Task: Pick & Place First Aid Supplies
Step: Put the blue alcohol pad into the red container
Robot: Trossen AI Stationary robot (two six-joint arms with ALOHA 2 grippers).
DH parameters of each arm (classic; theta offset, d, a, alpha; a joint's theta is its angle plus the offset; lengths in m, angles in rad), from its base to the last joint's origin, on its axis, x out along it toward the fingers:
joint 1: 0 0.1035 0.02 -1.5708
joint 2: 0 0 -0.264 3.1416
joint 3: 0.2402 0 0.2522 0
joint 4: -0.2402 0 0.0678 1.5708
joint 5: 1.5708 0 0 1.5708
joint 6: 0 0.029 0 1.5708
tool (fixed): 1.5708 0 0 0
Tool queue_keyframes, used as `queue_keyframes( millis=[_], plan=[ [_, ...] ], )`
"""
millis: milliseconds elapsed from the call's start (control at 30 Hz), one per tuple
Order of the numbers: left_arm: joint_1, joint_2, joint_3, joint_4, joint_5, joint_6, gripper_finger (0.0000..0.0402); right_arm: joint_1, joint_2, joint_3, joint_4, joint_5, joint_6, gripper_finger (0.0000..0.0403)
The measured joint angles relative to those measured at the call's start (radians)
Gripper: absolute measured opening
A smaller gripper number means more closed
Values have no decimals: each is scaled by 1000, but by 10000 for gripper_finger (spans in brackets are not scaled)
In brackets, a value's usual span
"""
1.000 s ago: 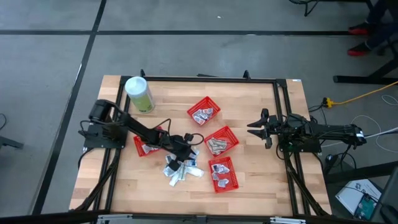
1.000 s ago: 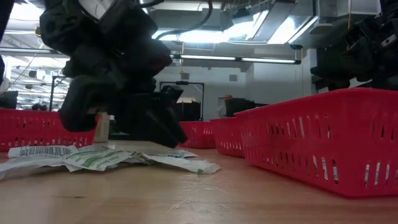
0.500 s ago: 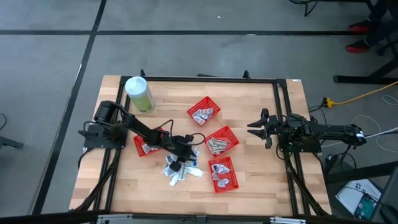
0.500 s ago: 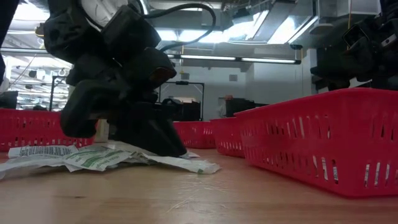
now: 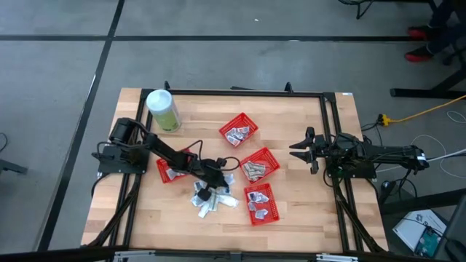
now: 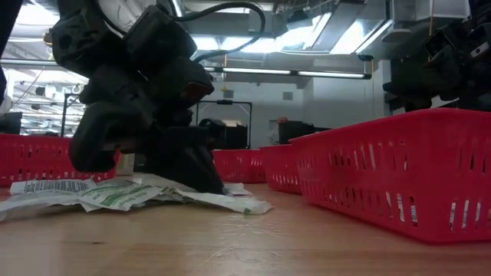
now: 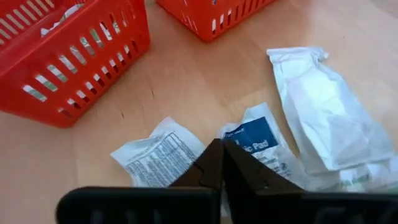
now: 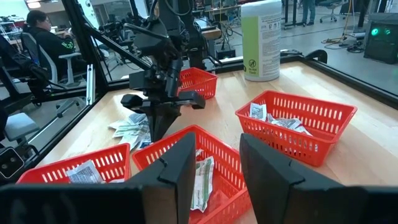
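The wooden table (image 5: 306, 211) is smooth and pale. Four red mesh baskets (image 5: 260, 203) with holes in their sides sit near the middle. A tall round green can (image 5: 164, 110) stands at the back. Flat, crinkly white packets (image 7: 326, 118) lie in a loose pile between the baskets. The left gripper (image 7: 221, 163) reaches down onto the pile, fingers pressed together. The right gripper (image 8: 214, 163) waits by the right edge, fingers spread apart.
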Motion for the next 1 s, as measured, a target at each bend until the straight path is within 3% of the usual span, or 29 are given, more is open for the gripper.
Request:
queue_keyframes(
  millis=[333,567,1000],
  plan=[
    [0,-80,-2,65,-11,160,2,0,0,0,0,0,0,126],
    [0,-129,-1,94,-12,202,2,0,0,0,0,0,0,126],
    [0,-221,0,83,-108,245,2,0,0,0,0,0,0,126]
  ],
)
